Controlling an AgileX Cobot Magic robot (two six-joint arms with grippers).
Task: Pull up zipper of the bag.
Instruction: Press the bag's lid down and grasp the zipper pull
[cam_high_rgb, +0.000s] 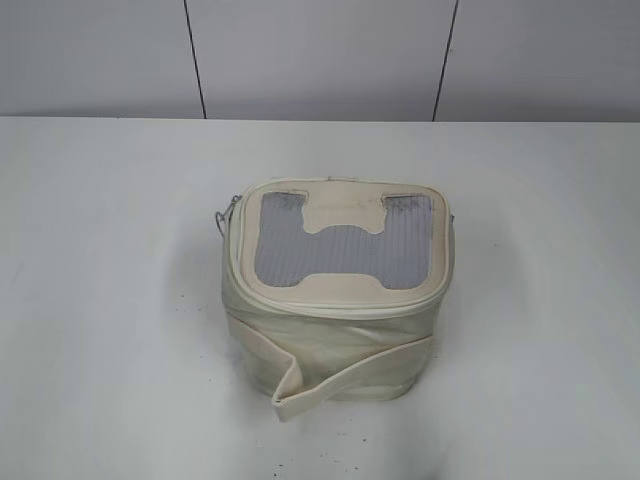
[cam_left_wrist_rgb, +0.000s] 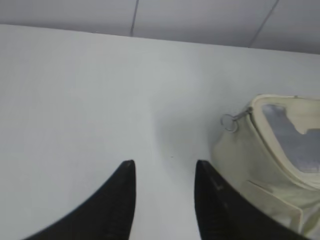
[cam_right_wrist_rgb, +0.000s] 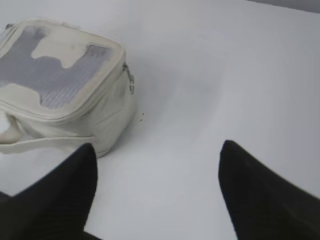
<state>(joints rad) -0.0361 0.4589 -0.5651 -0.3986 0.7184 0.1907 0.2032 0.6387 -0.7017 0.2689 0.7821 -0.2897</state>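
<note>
— Tabletop, white and matte (cam_high_rgb: 100, 300), fills nearly the whole exterior view, with a pale panelled wall (cam_high_rgb: 320, 55) rising behind its far edge.

— And on it?

— One thing: a cream-coloured boxy soft bag with a grey mesh window in its lid (cam_high_rgb: 335, 300). It sits upright near the middle of the table, lid facing up.

— Anything hanging off the bag?

— A cream strap (cam_high_rgb: 330, 380) runs across its front face and folds into a loop at the lower left corner. The zipper line follows the lid's edge. On the bag's left upper corner a small metal ring pull (cam_high_rgb: 226, 213) sticks out sideways; the left wrist view shows the same ring clearly.

— Where are the grippers?

— Neither shows in the exterior view. The left gripper (cam_left_wrist_rgb: 165, 172) hangs above bare table just left of the bag, its two black fingers (cam_left_wrist_rgb: 120, 205) parted with only tabletop between them, gripping nothing.

— The right one?

— The right gripper (cam_right_wrist_rgb: 157, 152) is off the bag's right side, fingers (cam_right_wrist_rgb: 255, 190) spread wider, also holding nothing. A second small zipper tab (cam_right_wrist_rgb: 130, 79) hangs at the lid corner facing it.
</note>
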